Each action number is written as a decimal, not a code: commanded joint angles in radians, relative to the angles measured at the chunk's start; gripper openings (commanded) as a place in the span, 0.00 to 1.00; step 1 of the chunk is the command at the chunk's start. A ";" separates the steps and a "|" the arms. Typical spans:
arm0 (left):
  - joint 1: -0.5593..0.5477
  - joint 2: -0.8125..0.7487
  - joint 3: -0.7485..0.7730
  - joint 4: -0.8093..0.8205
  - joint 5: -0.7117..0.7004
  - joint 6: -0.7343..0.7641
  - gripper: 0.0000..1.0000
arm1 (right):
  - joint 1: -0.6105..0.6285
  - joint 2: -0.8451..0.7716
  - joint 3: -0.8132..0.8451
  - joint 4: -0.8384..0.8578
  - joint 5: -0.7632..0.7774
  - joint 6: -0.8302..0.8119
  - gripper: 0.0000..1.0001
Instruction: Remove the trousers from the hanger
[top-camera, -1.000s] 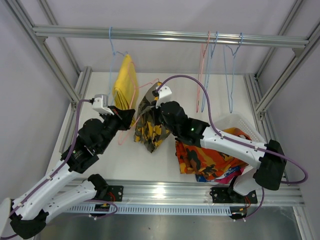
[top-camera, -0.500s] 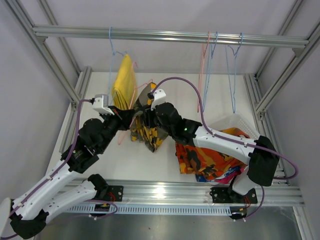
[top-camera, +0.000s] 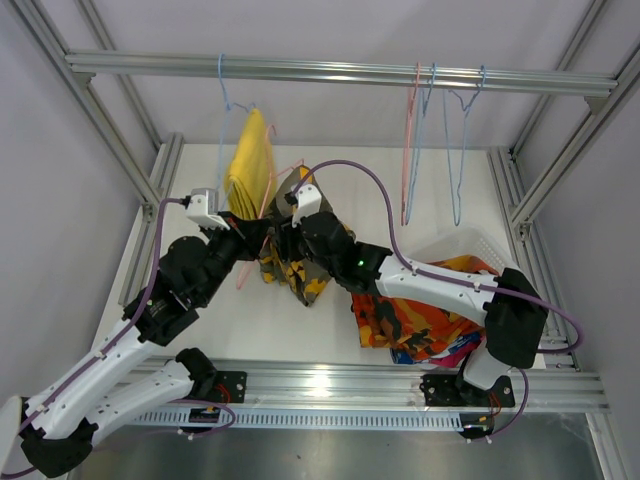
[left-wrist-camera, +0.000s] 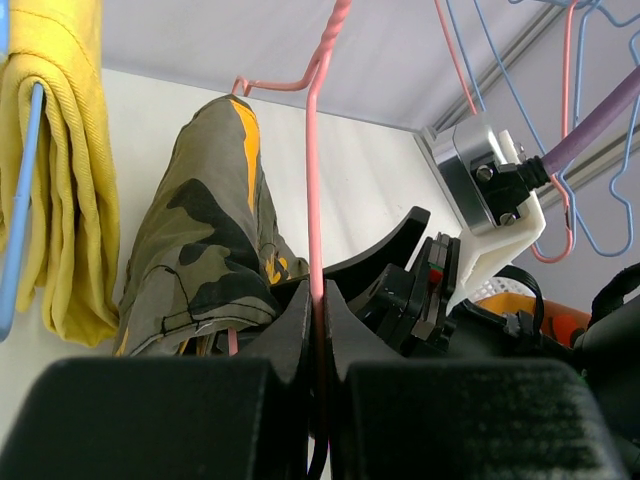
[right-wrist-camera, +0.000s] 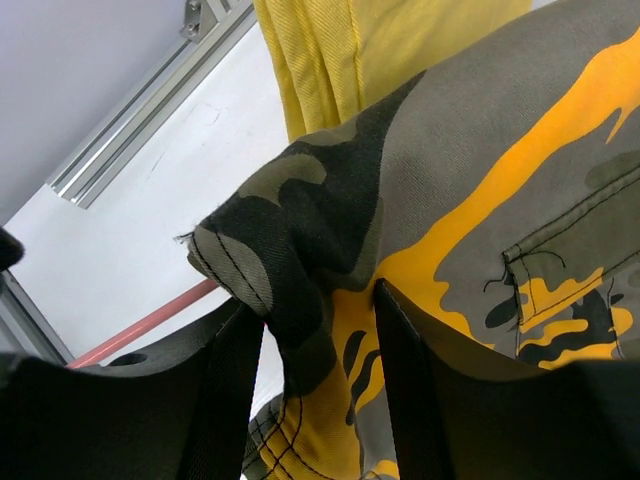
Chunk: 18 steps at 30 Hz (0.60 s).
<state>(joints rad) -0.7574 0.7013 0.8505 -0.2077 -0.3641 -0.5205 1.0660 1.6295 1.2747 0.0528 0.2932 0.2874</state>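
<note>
The camo trousers (top-camera: 293, 262) are seen draped over the pink hanger (left-wrist-camera: 316, 150), just right of the yellow trousers (top-camera: 248, 165), which are hung on a blue hanger (left-wrist-camera: 20, 235) from the top rail (top-camera: 330, 72). The L jaws are clenched on the pink hanger's wire, w/ the camo cloth just left of and behind them. A bunched fold at the edge of the camo trousers is grasped betw. the R jaws, cloth pressed against both inner faces. Whether the hem touches the tabletop (top-camera: 300, 335) cannot be told. Orange-red patterned trousers (top-camera: 410, 315) are piled at the R side by a white basket (top-camera: 470, 243).
</note>
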 joint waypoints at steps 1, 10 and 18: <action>-0.003 -0.013 0.024 0.111 -0.006 0.022 0.01 | 0.008 0.009 0.014 0.082 0.038 0.007 0.52; -0.003 -0.019 0.024 0.111 -0.003 0.022 0.01 | 0.018 0.023 -0.031 0.165 0.162 0.002 0.48; -0.003 -0.023 0.024 0.111 -0.001 0.019 0.01 | 0.037 0.098 -0.044 0.235 0.251 -0.014 0.48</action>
<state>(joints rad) -0.7570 0.7013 0.8505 -0.2104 -0.3637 -0.5144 1.0985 1.6958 1.2366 0.1951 0.4637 0.2760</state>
